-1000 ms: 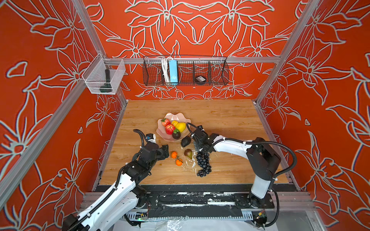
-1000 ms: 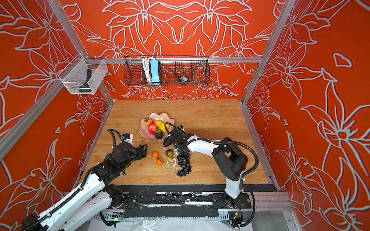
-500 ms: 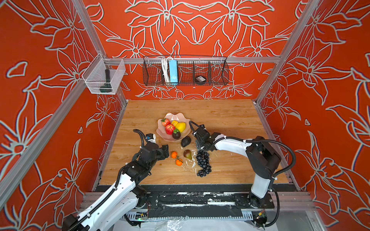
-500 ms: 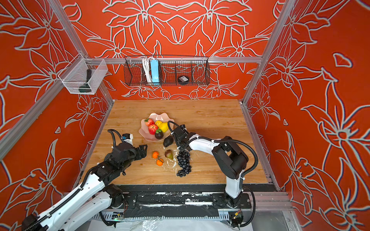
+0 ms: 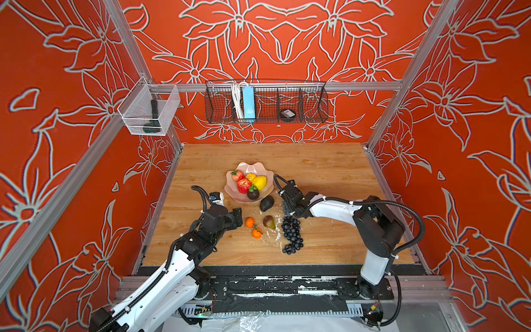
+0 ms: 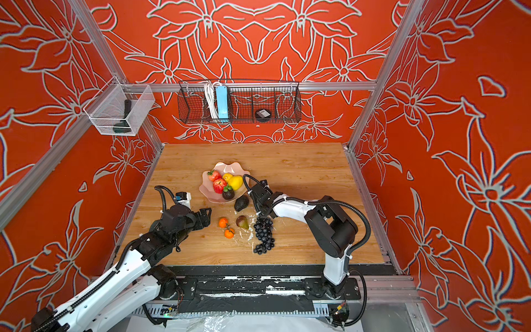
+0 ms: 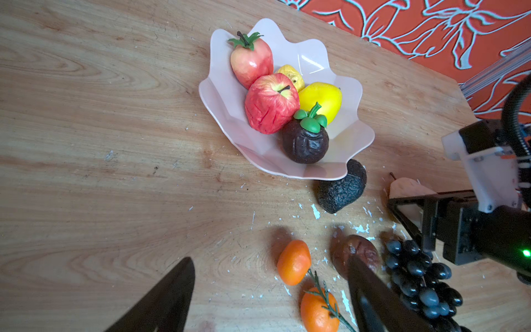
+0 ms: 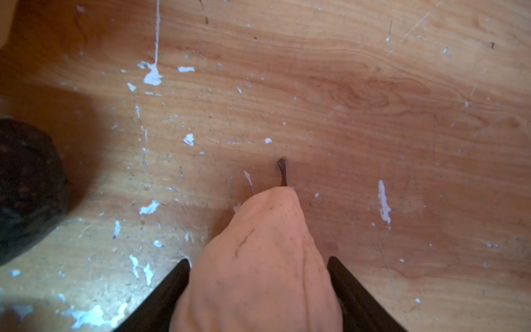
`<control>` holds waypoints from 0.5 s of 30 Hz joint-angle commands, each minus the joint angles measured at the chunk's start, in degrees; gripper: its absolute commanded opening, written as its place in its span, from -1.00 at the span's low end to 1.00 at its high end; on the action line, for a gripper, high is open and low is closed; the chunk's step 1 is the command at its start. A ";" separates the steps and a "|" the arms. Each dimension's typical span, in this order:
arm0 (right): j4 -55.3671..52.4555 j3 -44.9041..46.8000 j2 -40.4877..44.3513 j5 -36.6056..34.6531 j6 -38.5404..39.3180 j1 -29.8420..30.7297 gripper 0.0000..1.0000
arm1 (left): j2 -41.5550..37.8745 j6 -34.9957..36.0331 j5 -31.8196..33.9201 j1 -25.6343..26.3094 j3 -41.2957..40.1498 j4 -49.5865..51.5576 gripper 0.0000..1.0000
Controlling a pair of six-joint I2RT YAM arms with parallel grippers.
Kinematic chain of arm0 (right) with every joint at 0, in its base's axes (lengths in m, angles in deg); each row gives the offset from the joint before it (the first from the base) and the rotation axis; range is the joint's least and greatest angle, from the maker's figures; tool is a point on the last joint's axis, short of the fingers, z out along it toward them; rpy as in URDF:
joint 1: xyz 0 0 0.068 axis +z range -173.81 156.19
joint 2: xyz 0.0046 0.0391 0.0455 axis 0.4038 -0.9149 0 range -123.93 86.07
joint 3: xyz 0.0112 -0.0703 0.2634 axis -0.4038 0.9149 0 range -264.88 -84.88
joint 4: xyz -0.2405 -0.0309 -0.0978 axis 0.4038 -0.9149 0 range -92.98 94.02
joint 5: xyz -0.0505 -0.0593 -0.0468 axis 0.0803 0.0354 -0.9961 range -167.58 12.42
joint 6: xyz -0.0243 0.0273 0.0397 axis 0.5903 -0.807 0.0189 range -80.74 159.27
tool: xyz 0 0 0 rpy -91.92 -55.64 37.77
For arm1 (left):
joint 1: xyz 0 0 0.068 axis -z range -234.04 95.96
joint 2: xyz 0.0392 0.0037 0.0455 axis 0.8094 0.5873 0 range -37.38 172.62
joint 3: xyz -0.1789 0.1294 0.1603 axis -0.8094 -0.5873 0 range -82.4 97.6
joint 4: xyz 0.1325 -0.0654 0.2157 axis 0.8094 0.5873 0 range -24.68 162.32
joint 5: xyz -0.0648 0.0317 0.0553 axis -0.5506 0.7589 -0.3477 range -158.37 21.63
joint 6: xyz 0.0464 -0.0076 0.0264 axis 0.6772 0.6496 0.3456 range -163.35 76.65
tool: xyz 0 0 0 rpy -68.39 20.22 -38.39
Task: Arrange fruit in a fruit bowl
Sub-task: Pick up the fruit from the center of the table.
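1. Right pincer (image 8: pixel 258 260) straddles the pale pear (image 8: pixel 258 230) lying on the table (image 8: pixel 373 115), its stem pointing straight away from the jaws. Whether they grip it yet, I cannot tell.
2. Left pincer (image 7: pixel 270 258) gapes wide and empty beside the oranges (image 7: pixel 293 262).
3. Bowl (image 7: pixel 224 95), just past the avocado (image 7: pixel 342 189), holds five fruits (image 7: pixel 270 103).

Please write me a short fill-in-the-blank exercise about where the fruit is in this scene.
The pink bowl holds ___ fruits.
The avocado lies outside the bowl, on the wooden ___.
A pale pear lies between the jaws of the ___ gripper.
Missing words: five; table; right.
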 commanded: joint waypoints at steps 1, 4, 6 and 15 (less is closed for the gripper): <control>2.48 1.44 2.67 -0.48 0.08 -0.35 0.39 | 0.64 0.08 0.35 0.24 0.20 -1.00 0.67; 2.34 1.44 2.58 -0.31 0.33 -0.33 0.30 | 0.82 0.00 0.35 0.29 0.18 -1.00 0.67; 2.41 1.61 2.80 -0.24 0.25 -0.31 0.29 | 0.74 0.07 0.35 0.18 0.16 -1.07 0.67; 6.62 5.13 13.49 5.16 7.71 -0.29 0.26 | 3.46 -0.34 -4.04 0.15 1.17 -3.10 0.67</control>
